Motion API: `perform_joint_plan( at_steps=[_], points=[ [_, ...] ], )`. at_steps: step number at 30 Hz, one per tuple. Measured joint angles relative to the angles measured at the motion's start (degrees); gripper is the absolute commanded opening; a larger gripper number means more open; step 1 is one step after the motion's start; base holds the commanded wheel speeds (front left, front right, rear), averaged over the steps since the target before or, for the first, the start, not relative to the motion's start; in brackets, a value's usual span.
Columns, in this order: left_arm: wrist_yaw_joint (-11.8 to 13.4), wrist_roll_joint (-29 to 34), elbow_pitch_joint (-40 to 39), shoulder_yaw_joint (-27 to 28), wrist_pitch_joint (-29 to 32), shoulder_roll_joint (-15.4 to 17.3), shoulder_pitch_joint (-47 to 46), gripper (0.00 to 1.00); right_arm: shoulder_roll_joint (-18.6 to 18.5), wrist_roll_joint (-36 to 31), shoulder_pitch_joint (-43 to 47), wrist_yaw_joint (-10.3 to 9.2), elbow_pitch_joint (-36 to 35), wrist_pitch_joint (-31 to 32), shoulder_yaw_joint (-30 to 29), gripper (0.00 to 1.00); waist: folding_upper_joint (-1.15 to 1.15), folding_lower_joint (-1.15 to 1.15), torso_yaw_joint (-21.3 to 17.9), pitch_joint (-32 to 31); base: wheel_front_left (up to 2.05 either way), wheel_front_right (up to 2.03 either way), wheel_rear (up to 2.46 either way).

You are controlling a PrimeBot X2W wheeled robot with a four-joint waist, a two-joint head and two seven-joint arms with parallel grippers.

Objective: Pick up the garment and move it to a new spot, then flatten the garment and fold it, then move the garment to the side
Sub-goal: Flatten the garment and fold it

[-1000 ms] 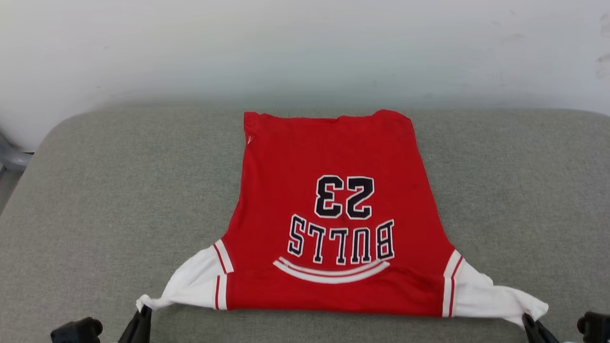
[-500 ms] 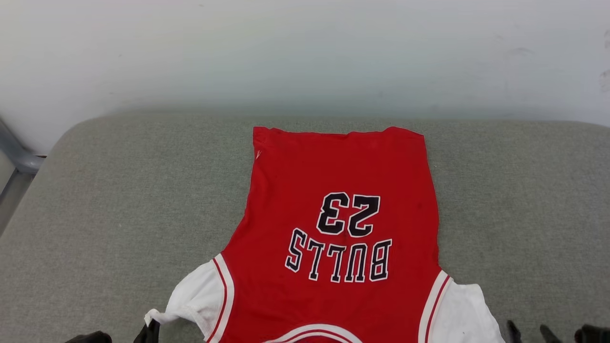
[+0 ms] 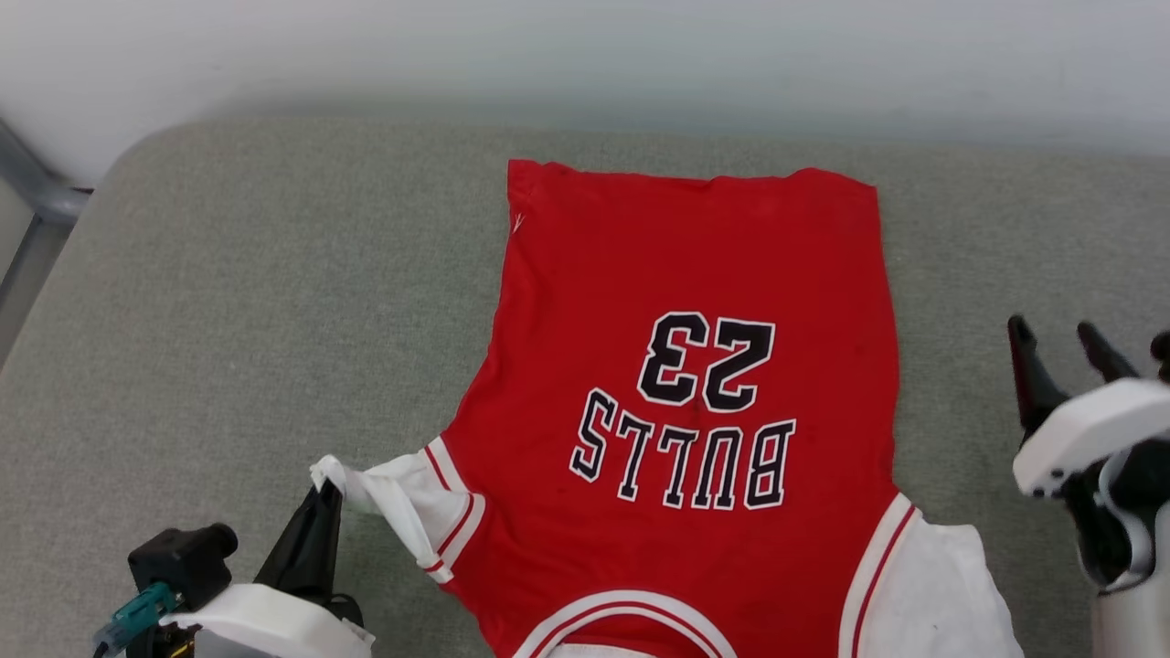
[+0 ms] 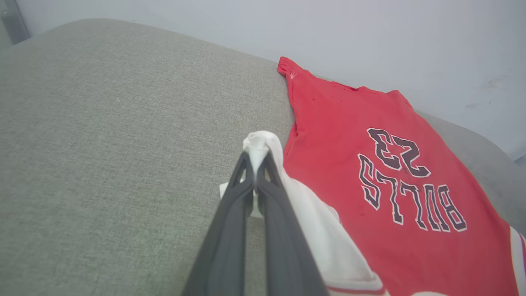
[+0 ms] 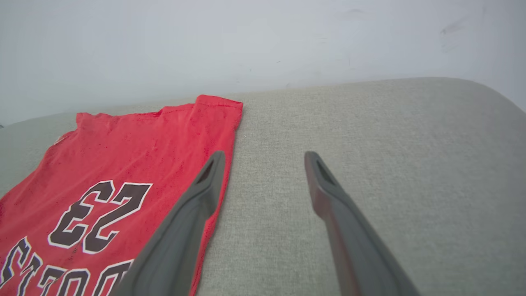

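The red jersey-style T-shirt (image 3: 695, 302) with black-and-white "BULLS 23" print lies print-up on the grey woven padded surface (image 3: 256, 302). Its long axis runs from robot to pale wall (image 3: 585, 55), hem far, neckline near. The left gripper's (image 3: 324, 493) fingers pinch its bunched white sleeve (image 3: 402, 493). The right gripper's (image 3: 1060, 338) fingers stand spread off its right edge, holding nothing.

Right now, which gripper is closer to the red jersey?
Left. The left gripper has its jaws shut on the tip of the jersey's white sleeve. The right gripper hangs open over the grey cushion, apart from the jersey's right edge.
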Motion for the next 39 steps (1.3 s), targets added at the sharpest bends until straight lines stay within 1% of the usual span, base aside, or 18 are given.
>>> perform_joint_plan(
  at_steps=[3, 6, 11, 15, 18, 24, 28, 32, 34, 35, 39],
  points=[
    [-1.08, 0.83, -0.64, -0.27, -0.47, -0.55, -2.46, 0.0, -1.82, -0.13, -7.55, 0.0, 4.21, 2.65, -0.59, 1.0, 0.0, 0.0, 1.27, 2.85, 0.0, 0.0, 0.0],
    [-2.07, 1.63, -1.25, -0.81, -0.73, -1.15, -4.84, 0.0, -3.53, -0.15, -14.85, 0.0, 8.58, 8.0, -0.15, 1.0, 0.0, 0.01, 2.75, 5.69, 0.0, 0.0, 0.0],
    [-3.68, 2.89, -1.72, -1.36, -1.3, -2.34, -8.34, 0.0, -6.78, -0.29, -25.88, 0.0, 14.96, 20.18, 1.59, 1.0, 0.0, 0.01, 5.39, 10.36, 0.0, 0.0, 0.0],
    [-5.03, 3.93, -2.33, -1.88, -1.55, -3.28, -10.84, 0.0, -8.49, -1.33, -33.42, 0.0, 17.98, 28.64, 1.7, 1.0, 0.0, 0.01, 7.44, 13.98, 0.0, 0.0, 0.0],
    [-5.73, 4.64, -2.89, -2.3, -1.8, -4.32, -12.35, 0.0, -9.15, -3.12, -38.17, 0.0, 19.34, 31.92, 1.31, 1.0, 0.0, 0.01, 8.89, 16.52, 0.0, 0.0, 0.0],
    [-7.2, 5.84, -3.67, -2.22, -1.96, -5.41, -13.98, 0.0, -8.78, -6.46, -44.16, 0.0, 22.53, 34.78, 0.12, 1.0, 0.0, 0.0, 11.25, 20.67, 0.0, 0.0, 0.0],
    [-8.09, 6.09, -3.52, -1.89, -2.03, -5.97, -14.36, 0.0, -7.94, -7.45, -45.39, -0.01, 25.16, 36.53, 0.08, 1.0, 0.0, 0.0, 12.23, 22.53, 0.0, 0.0, 0.0],
    [-8.62, 6.42, -2.96, -1.52, -2.03, -6.39, -14.72, 0.0, -7.73, -7.88, -47.07, 0.0, 27.81, 44.3, -1.76, 1.0, 0.0, -0.01, 12.73, 23.2, 0.0, 0.0, 0.0],
    [-8.87, 6.49, -2.72, -1.45, -2.03, -6.46, -14.74, 0.0, -7.68, -8.54, -47.41, 0.0, 27.91, 46.75, -2.33, 1.0, 0.0, -0.01, 12.84, 23.33, 0.0, 0.0, 0.0],
    [-9.1, 6.66, -2.36, -1.36, -2.03, -6.67, -14.74, 0.0, -7.48, -9.32, -47.52, 0.03, 27.74, 48.41, -3.55, 0.0, 0.0, -0.01, 12.95, 23.29, 0.0, 0.0, 0.0],
    [-9.45, 6.87, -1.58, -1.24, -2.04, -7.11, -14.77, 0.0, -6.98, -10.89, -46.9, 0.01, 26.96, 49.62, -5.63, 0.0, 0.0, -0.01, 13.13, 22.76, 0.0, 0.0, 0.0]
  ],
)
